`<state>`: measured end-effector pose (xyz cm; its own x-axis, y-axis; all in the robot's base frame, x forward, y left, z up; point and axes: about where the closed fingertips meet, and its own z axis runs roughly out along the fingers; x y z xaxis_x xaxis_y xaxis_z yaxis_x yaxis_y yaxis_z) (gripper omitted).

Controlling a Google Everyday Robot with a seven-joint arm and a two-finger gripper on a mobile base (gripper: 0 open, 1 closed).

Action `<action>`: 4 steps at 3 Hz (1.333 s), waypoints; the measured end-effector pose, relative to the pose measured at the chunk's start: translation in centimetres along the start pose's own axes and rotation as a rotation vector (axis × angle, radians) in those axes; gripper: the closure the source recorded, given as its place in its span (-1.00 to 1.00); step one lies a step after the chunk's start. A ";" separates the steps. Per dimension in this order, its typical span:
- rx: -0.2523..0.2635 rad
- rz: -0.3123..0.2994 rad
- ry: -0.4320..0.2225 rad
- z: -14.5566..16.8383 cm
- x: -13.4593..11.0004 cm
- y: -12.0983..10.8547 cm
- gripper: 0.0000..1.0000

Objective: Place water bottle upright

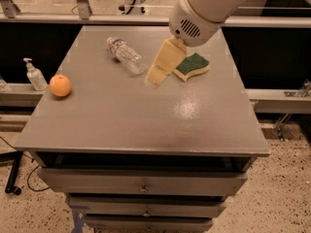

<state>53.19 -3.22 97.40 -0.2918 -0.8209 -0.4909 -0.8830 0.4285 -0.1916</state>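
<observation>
Water bottle (127,56): lying on its side in the upper middle of the frame, on the far half of the worktop, with its white cap toward the upper left and its base toward the lower right.
Handling: it looks like thin, clear, ribbed plastic, so I'd judge it light, easy to dent under a hard squeeze, and ready to roll sideways. Whether it holds any water I cannot tell.
Where to take hold: my guess is across the ribbed body near its middle, where the ribs should give some bite. The cap end looks too small and slick for that.
Claw (156,76): pale yellow, slanting down-left out of the big white arm (204,8). Its tip is well above the worktop, higher than the bottle, and I see no contact. Whether it is apart or together I cannot tell, and I see nothing held in it.
Sponge (192,66): green over yellow, right of the claw, near the bottle but apart from it.
Orange (60,85): by the left edge of the worktop, well apart from the bottle.
Pump bottle (34,75): small and white, off the worktop on the ledge at the far left.
Worktop (146,125): grey and glossy. The far edge lies near behind the cap. The open room is toward the lower half of the frame, where I'd stand the bottle, well away from any edge.
</observation>
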 end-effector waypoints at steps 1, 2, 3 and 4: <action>0.029 0.061 -0.058 2.5 -2.1 -1.6 -1.00; 0.069 0.158 -0.109 5.1 -4.1 -4.1 -1.00; 0.114 0.259 -0.144 7.4 -5.5 -6.3 -1.00; 0.144 0.360 -0.186 9.3 -6.7 -8.4 -1.00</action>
<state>65.98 2.20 94.38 -0.4893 -0.5332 -0.6902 -0.6730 0.7342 -0.0901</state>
